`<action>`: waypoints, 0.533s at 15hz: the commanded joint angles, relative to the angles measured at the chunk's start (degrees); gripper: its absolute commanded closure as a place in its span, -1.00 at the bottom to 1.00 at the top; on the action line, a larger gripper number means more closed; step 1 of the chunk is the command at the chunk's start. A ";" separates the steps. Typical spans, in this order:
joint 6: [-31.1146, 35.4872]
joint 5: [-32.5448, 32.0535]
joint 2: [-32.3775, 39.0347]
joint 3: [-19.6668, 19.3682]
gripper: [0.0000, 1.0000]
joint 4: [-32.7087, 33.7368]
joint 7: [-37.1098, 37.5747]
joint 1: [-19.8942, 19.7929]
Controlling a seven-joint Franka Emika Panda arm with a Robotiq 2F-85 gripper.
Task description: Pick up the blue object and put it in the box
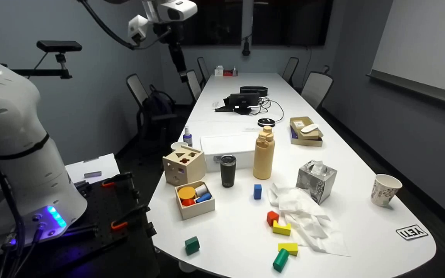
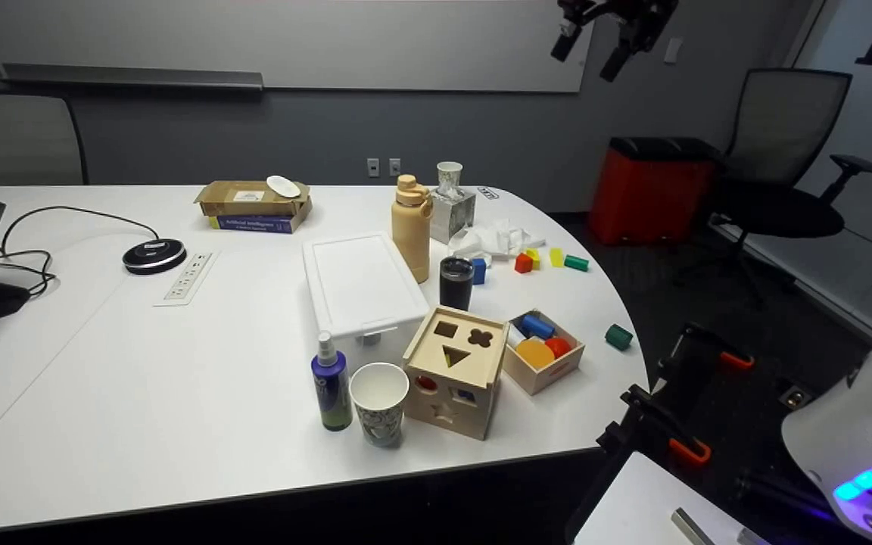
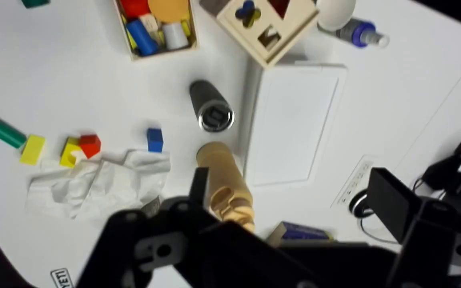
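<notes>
I judge this the reach: my empty, spread gripper (image 3: pixel 290 180) should descend to the blue block (image 3: pixel 155 140), depth hard to gauge, before the wooden box (image 1: pixel 184 166).

A flat label (image 1: pixel 411 232) on the bench (image 1: pixel 238 224) reads "YETI". The blue book spine (image 2: pixel 254 224) says "Artificial Intelligence", smaller print blurred.

An office meeting room, by its long white table (image 1: pixel 238 226), chairs (image 1: pixel 316 88) and whiteboard (image 1: pixel 425 50)

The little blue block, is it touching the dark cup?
No, the wrist view shows white table between the blue block and the dark cup.
</notes>
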 commanded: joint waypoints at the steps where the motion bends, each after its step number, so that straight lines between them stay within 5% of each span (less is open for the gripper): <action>1: 16.69 -0.23 13.16 0.95 -1.00 4.74 3.74 -2.61; 5: 34.22 -4.29 28.20 2.00 -1.00 9.13 10.46 -6.15; 8: 38.19 -16.38 40.30 2.64 -1.00 15.18 21.09 -11.00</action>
